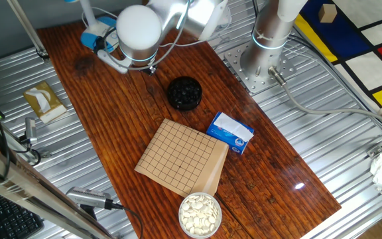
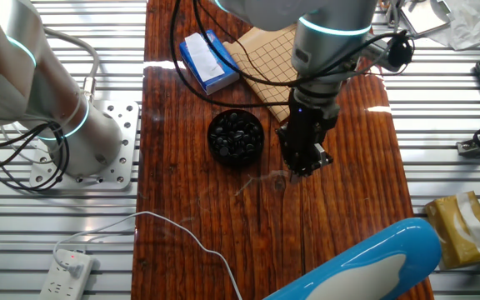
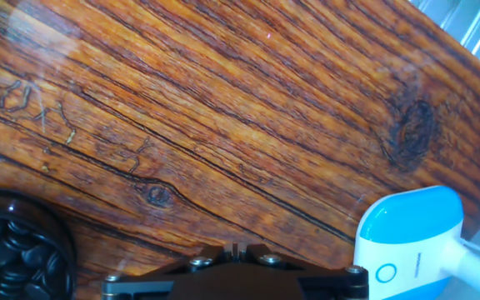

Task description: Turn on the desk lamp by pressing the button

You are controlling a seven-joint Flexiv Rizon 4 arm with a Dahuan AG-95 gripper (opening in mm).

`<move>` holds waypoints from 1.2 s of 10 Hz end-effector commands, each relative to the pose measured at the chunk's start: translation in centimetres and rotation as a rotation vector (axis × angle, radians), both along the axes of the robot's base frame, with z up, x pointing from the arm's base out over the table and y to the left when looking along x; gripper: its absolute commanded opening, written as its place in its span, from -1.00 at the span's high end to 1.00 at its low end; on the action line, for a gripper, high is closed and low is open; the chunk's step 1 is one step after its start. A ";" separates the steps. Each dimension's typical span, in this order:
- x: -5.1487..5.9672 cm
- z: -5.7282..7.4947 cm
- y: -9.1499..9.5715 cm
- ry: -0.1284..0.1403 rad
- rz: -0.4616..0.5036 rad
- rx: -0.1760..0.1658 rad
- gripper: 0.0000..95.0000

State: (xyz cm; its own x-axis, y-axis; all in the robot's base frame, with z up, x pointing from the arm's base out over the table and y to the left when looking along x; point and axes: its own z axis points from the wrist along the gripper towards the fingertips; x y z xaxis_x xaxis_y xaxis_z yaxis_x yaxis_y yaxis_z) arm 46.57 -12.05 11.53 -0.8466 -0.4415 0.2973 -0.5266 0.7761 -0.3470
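**Robot hand poised above a wooden table, lamp button still to its right**

In the hand view, going left to right: a round black bowl of glossy black stones (image 3: 11,250) sits at the lower left edge. Bare reddish-brown wooden tabletop (image 3: 223,108) with dark grain lines fills the middle. The dark body of the two-finger gripper (image 3: 234,250) shows along the bottom edge; its fingertips are closed together. At the lower right lies the desk lamp's rounded light-blue base with a white top panel (image 3: 407,237), carrying a small ring-shaped button (image 3: 385,272) and a short line mark beside it. A white stem leaves the base toward the right edge.

In the other fixed view, the gripper hangs over the table just right of the bowl, with the lamp's blue-and-white head (image 2: 365,262) large in the near corner. A thin white cord (image 2: 182,233) trails left to a white power strip (image 2: 67,268).

The step in hand appears to be the approach. To do it well, the hand should likely shift toward the base until a fingertip sits directly above the ring, then descend straight and press briefly. The base looks light, so an off-centre push could tip or slide it.
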 end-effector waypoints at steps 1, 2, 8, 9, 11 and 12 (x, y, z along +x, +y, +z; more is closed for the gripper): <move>0.0 0.0 0.1 0.003 -0.015 -0.010 1.00; 0.0 0.1 0.0 0.002 -0.020 -0.011 1.00; -0.1 0.1 0.0 0.012 -0.014 -0.032 1.00; -0.1 0.1 0.0 0.013 -0.010 -0.035 1.00; -0.1 0.1 0.0 0.010 -0.007 -0.030 1.00; -0.1 0.1 0.0 0.012 -0.005 -0.031 1.00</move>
